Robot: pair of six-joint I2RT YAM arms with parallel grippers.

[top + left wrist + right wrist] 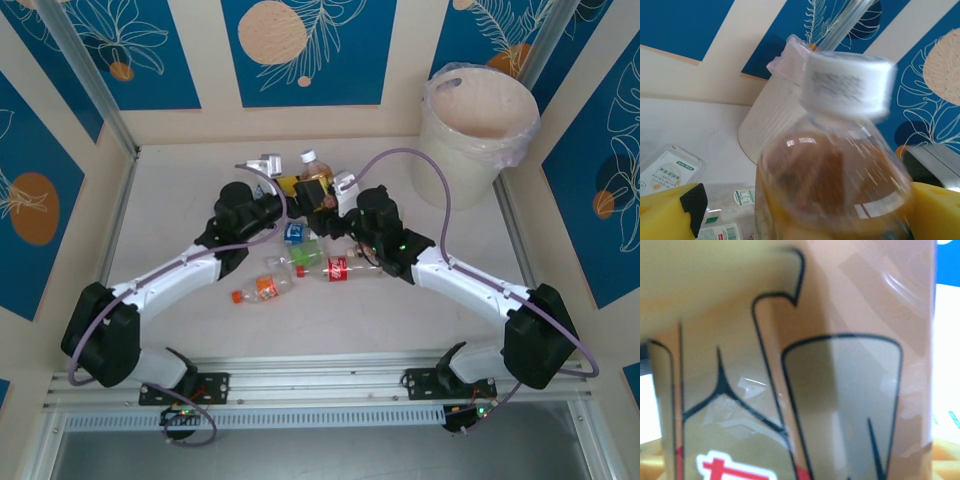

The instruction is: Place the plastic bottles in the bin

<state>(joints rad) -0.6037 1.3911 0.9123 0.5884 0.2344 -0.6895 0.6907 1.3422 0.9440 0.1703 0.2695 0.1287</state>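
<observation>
Your left hand (805, 216) is open around a white-capped tea bottle (830, 185), upright, left of the bin (462, 158) and nearer you. The right arm sits closer to the bin. Your right hand (340, 193) is gripping the tea bottle. Other plastic bottles (335, 268) lie on the tabletop (180, 200), near-left of the bin.

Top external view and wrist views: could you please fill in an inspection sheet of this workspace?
Surface: off-white table, aluminium rail at near edge.
Job's things: white-capped bottle between yellow fingers of left gripper; same bottle, brown-labelled, held in right gripper; red-labelled bottle, orange-labelled bottle lie mid-table; bagged bin far right.
Clutter: green and blue-labelled items mid-table.
Grippers: both at mid-table; right grips the white-capped bottle, left is open.
Cables: purple cables loop over the table.
Surroundings: blue leaf-patterned wall panels.
</observation>
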